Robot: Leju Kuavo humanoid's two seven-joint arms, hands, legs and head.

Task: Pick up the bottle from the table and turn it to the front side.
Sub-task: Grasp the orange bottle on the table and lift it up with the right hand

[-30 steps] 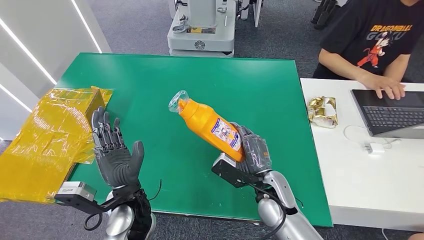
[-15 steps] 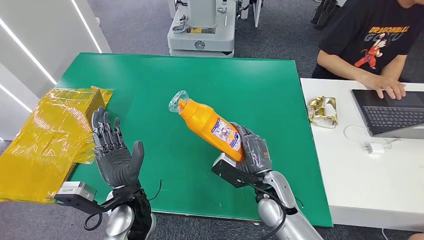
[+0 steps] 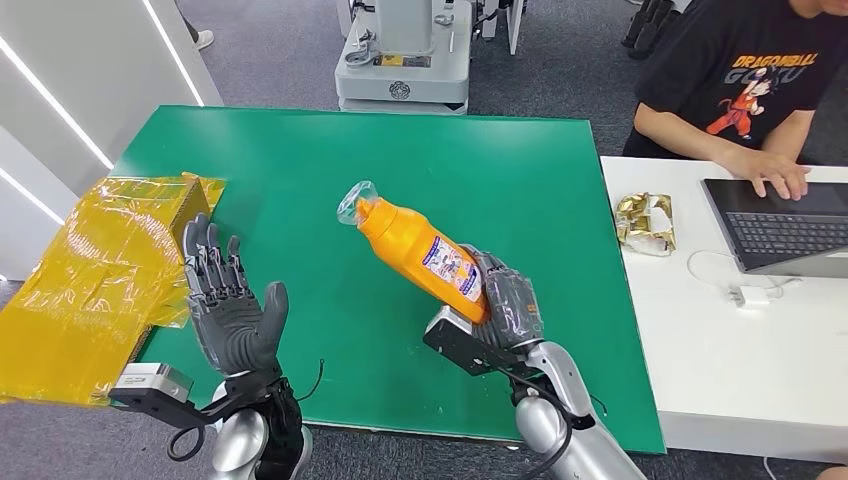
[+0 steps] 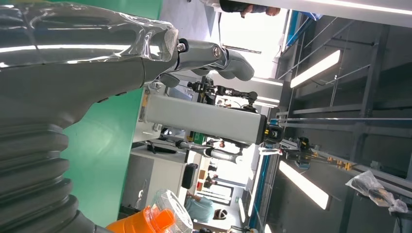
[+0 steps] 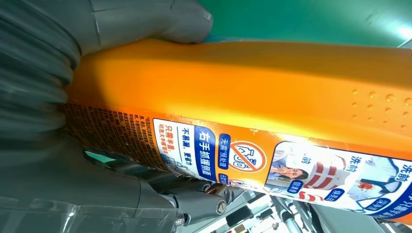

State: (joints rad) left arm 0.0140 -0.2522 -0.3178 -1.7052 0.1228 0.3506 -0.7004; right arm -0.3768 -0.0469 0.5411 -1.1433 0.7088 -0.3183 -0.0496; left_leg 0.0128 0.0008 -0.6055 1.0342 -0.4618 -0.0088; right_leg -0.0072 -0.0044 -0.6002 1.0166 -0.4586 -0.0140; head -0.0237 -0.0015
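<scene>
Bottle position: the orange bottle is off the green desk, tilted, with its clear cap pointing toward 10 o'clock in the head view and its base low toward 4 o'clock.
Right hand: the right hand grips the bottle at its lower body, fingers wrapped round the base end; in the right wrist view the thumb presses on the orange side opposite the label.
Left hand: the left hand holds nothing, palm raised and fingers spread, at 9 o'clock from the bottle and well apart from it.
Step in hand: judged to be the turn to the front side, with the lift done.
Method: rotate about the bottle's long axis; keep grip pressure even so the smooth plastic does not slip; bring the left hand in to support the neck if a regrasp is needed.
Risk: the grip sits far from the cap end, so the free end may swing.
Label face: a printed panel faces up; whether it is the front cannot be told.
Hidden: the bottle's base is covered by the fingers; the underside is out of sight.
Bystander: a person sits at 2 o'clock, at a laptop.
</scene>
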